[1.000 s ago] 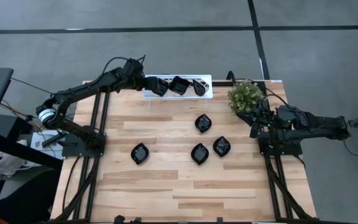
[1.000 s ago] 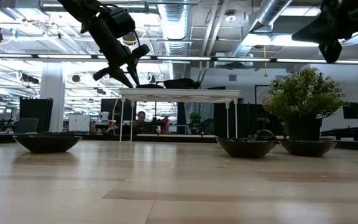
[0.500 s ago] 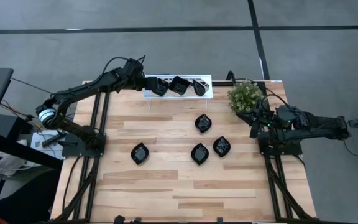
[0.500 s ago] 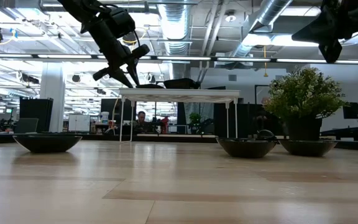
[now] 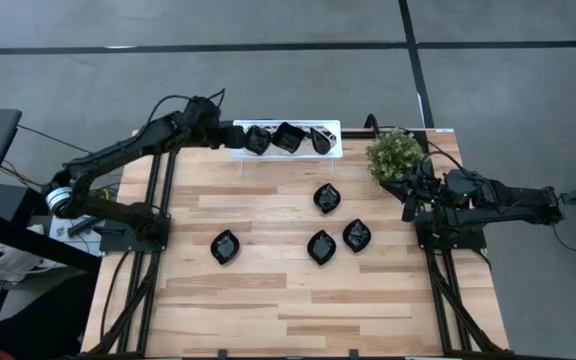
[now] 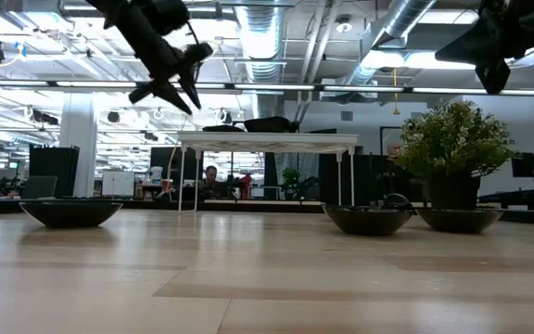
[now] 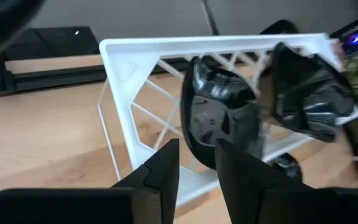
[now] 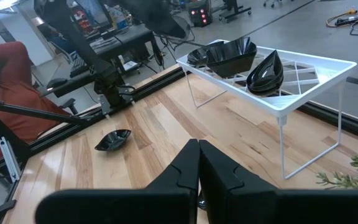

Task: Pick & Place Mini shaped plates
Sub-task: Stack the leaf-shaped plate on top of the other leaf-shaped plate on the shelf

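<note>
1. Black glossy plates are in two groups in the high view: three on the white tray (image 5: 286, 139) at the far edge of the surface (image 5: 298, 300), and four loose on the wood: one (image 5: 327, 198) nearest the tray, one (image 5: 226, 246) to the left, one (image 5: 320, 246) mid-table and one (image 5: 356, 235) beside it. The left claw (image 5: 230, 134) sits at the tray's left end, just beside the end plate (image 5: 256, 139). The right claw (image 5: 409, 205) waits beside the plant (image 5: 396, 153).

2. Low view: the left claw (image 6: 165, 85) hangs above and left of the tray (image 6: 267, 140), clear of it, fingers parted and nothing between them. Loose plates (image 6: 70, 212) rest on the wood.

3. Left wrist view: the fingers (image 7: 160, 171) stand partly open and empty, with the end plate (image 7: 213, 118) straight ahead, leaning in the lattice, and another (image 7: 309, 99) beyond it.

4. Right wrist view: the right claw (image 8: 198, 163) is closed on nothing.

5. Judgement: the step looks like a release at the tray, with four plates left to move. To do it well, draw the claw off along its own line, keeping clear of the leaning plate and the thin lattice, then rise before heading to a loose plate.
</note>
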`<action>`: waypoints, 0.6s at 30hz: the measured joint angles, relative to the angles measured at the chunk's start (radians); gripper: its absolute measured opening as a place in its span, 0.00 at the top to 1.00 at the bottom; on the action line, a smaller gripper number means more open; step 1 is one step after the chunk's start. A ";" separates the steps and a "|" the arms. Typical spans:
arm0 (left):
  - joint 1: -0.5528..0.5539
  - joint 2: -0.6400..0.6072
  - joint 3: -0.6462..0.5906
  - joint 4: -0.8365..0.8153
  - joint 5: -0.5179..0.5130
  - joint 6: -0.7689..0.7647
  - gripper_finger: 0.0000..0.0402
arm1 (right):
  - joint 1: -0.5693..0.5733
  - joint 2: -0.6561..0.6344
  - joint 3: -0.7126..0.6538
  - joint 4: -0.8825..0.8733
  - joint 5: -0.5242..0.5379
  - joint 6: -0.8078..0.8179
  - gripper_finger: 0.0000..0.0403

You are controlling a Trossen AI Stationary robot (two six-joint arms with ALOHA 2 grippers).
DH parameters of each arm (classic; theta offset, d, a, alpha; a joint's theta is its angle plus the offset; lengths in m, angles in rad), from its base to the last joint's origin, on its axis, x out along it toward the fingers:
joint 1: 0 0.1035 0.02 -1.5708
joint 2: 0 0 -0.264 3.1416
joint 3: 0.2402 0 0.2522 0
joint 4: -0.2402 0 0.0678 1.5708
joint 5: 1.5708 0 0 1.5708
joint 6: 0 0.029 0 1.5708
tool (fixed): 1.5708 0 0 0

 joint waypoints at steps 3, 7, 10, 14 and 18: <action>-0.021 -0.070 -0.036 0.000 -0.004 -0.030 0.74 | 0.000 0.000 0.000 0.000 0.000 0.000 1.00; -0.063 -0.164 -0.107 -0.002 -0.006 -0.090 0.74 | 0.000 0.000 0.000 0.000 0.000 0.000 1.00; -0.107 -0.226 -0.168 0.000 -0.008 -0.141 0.74 | 0.000 0.000 0.000 0.000 0.000 0.000 1.00; -0.178 -0.284 -0.248 0.001 -0.008 -0.215 0.74 | 0.000 0.000 0.000 0.000 0.000 0.000 1.00; -0.253 -0.304 -0.306 0.003 -0.016 -0.288 0.74 | 0.000 0.000 0.000 0.000 0.000 0.000 1.00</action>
